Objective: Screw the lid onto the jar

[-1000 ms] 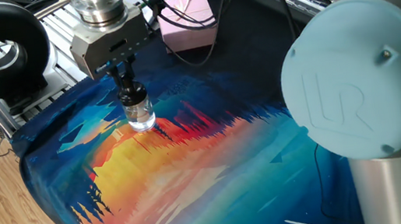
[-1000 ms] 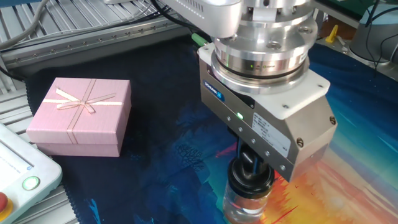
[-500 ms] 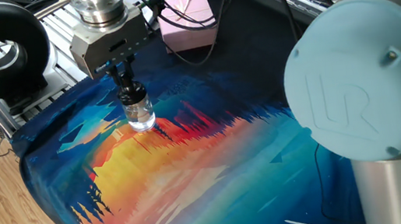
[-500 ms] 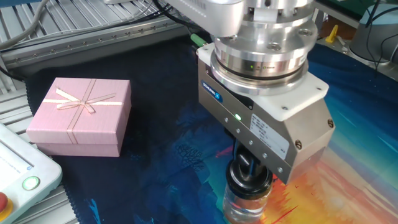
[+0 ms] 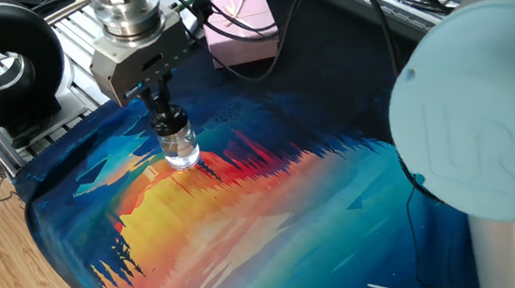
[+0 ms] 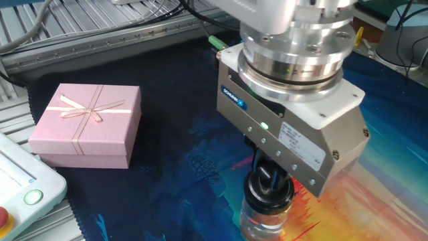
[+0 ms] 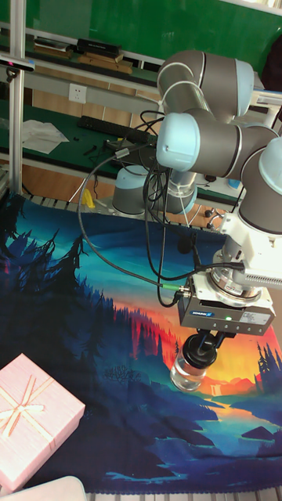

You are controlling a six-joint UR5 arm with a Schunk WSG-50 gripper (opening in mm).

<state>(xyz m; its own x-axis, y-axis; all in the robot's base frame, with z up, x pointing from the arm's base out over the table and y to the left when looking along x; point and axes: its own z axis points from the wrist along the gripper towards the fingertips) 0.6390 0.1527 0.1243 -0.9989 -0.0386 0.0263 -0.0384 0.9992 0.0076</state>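
Observation:
The jar (image 5: 181,151) is a small clear glass vessel standing upright on the painted cloth; it also shows low in the other fixed view (image 6: 263,225) and in the tall fixed view (image 7: 187,376). The black lid (image 5: 169,126) sits on its neck (image 6: 269,195) (image 7: 197,355). My gripper (image 5: 165,115) comes straight down from above, and its dark fingers (image 6: 267,175) are shut on the lid (image 7: 205,342). The grey housing hides the top of the lid in the other fixed view.
A pink gift box (image 6: 87,124) with a ribbon lies on the dark part of the cloth, behind and right of the jar (image 5: 241,27) (image 7: 35,419). A black round device (image 5: 0,69) stands on the metal rails at the back left. Cables (image 5: 248,4) trail behind the gripper.
The gripper housing has turned a little about its vertical axis on the lid. The arm's large blue joint has shifted right. The jar stays in place.

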